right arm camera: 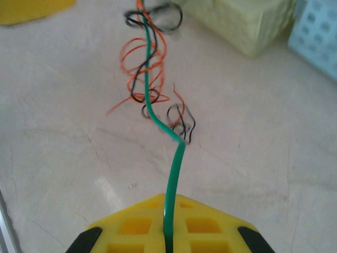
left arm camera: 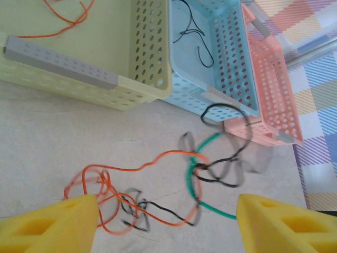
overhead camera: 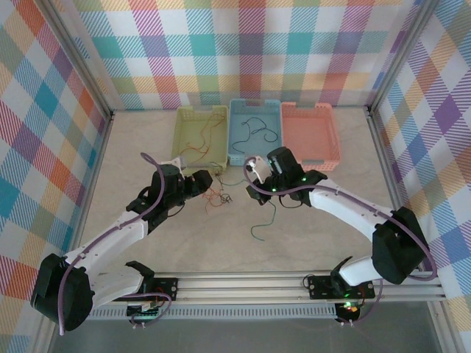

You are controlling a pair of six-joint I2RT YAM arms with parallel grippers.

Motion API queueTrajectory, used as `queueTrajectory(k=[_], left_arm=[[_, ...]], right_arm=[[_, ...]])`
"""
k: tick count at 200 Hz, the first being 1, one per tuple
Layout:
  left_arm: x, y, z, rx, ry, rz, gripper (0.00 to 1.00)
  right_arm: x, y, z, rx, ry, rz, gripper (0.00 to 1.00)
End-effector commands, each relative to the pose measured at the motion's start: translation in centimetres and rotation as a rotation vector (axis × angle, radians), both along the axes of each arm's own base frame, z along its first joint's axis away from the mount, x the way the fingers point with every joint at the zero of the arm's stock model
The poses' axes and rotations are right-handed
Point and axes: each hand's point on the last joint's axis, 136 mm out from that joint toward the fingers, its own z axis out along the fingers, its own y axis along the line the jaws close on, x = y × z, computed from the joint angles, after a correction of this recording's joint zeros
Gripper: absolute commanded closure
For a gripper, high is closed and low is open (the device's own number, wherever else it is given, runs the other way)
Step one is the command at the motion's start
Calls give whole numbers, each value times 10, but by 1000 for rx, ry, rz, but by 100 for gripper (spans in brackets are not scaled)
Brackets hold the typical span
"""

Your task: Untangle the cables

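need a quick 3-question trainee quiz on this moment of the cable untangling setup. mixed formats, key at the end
1. True or false: the right tool is shut on the thin green wire.
2. Multiple choice: what colour are the wires lying in the pale yellow perforated plastic basket? A black; B orange; C green.
3. Fill in: the left tool, over the tangle of thin orange, black and green wires on the table, has its jaws ___ (open or shut).

Key: 1 true; 2 B; 3 open.
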Motion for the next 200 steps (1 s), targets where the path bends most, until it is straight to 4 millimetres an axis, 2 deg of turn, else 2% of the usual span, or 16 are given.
queueTrajectory(k=[1, 38, 55, 104, 150, 165, 200], left_arm=[[5, -9, 18, -38, -60, -50, 24], [5, -17, 19, -52, -63, -89, 18], [6, -27, 17, -59, -53, -131, 16], [8, -55, -7, -29, 33, -232, 14], [9, -64, -25, 74, 86, -253, 18], [10, -65, -32, 92, 106, -249, 24], [15, -55, -50, 157, 175, -192, 51]], right_arm=[[6, 5, 18, 68, -34, -18, 100], [6, 7, 16, 72, -22, -10, 100], [5, 9, 16, 78, -19, 2, 100], [-4, 14, 20, 108, -11, 55, 100], [-17, 19, 29, 156, -7, 124, 100], [-20, 18, 31, 163, -5, 130, 100], [-24, 11, 37, 159, -30, 120, 100]])
